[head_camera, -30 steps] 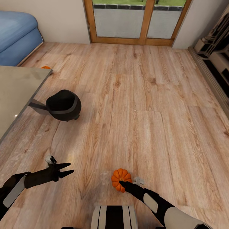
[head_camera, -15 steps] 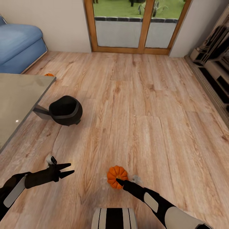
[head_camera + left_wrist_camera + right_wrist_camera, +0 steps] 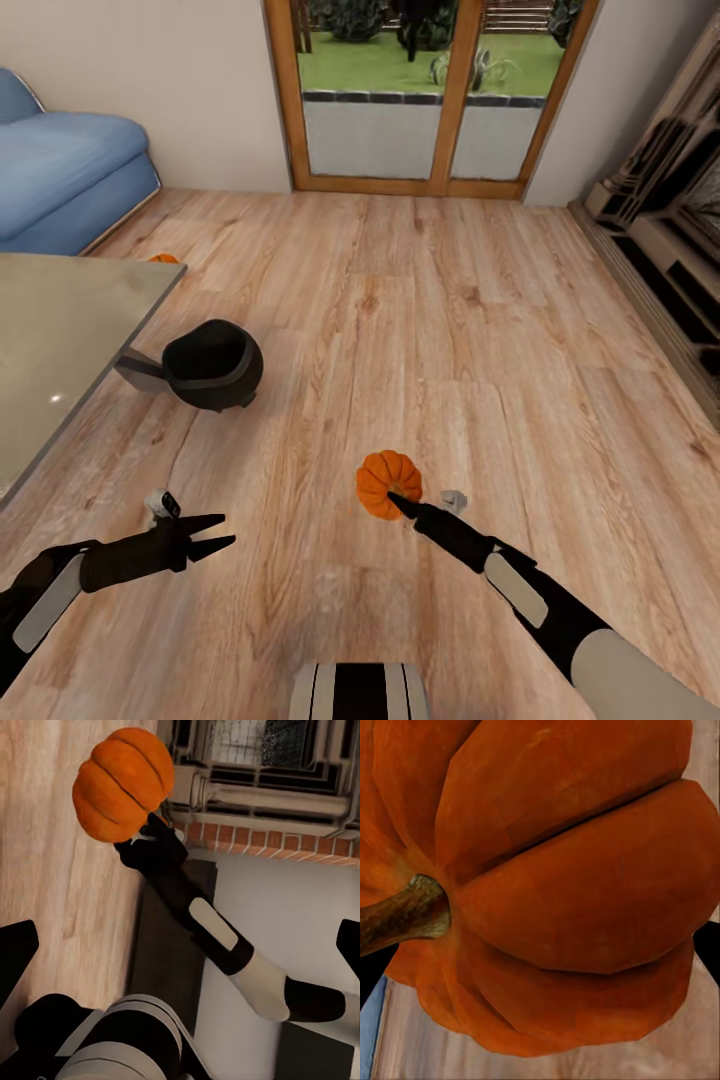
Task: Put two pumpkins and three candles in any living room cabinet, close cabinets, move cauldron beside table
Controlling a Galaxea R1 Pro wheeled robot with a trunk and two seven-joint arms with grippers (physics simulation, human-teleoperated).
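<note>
The right fingers (image 3: 400, 500) are clamped on a pumpkin (image 3: 388, 483), which the head view shows at the very tip of the arm, out in front of the robot above the wooden floor (image 3: 480, 330). In the right wrist view the pumpkin (image 3: 547, 885) sits close against the camera with its stem (image 3: 401, 913) off to one side, so the grip seems to be across the ribbed body rather than on the stem. The left wrist view shows it (image 3: 124, 784) seated at the end of the dark fingers (image 3: 154, 840), most of its bulk sticking out beyond them.

That is the first risk: the hold looks shallow, at the edge of a round, ribbed thing, and a quick swing of the arm or turn of the base could let it roll out and drop.

The left fingers (image 3: 207, 534) are apart and hold nothing, hovering low on the robot's left.

Farther out, the cauldron (image 3: 212, 364) rests on the floor just beside the worktop (image 3: 60, 330), by one of its slanted legs. A second pumpkin (image 3: 163, 258) peeks out past the worktop's far corner, near the blue sofa (image 3: 70, 175). The dark unit (image 3: 665, 240) along the right wall is a fireplace, not the cabinet; I cannot tell whether the cabinet's drawers are open. Turning toward it, the outstretched arm could strike it, or a closed front could leave the loaded arm waiting.
</note>
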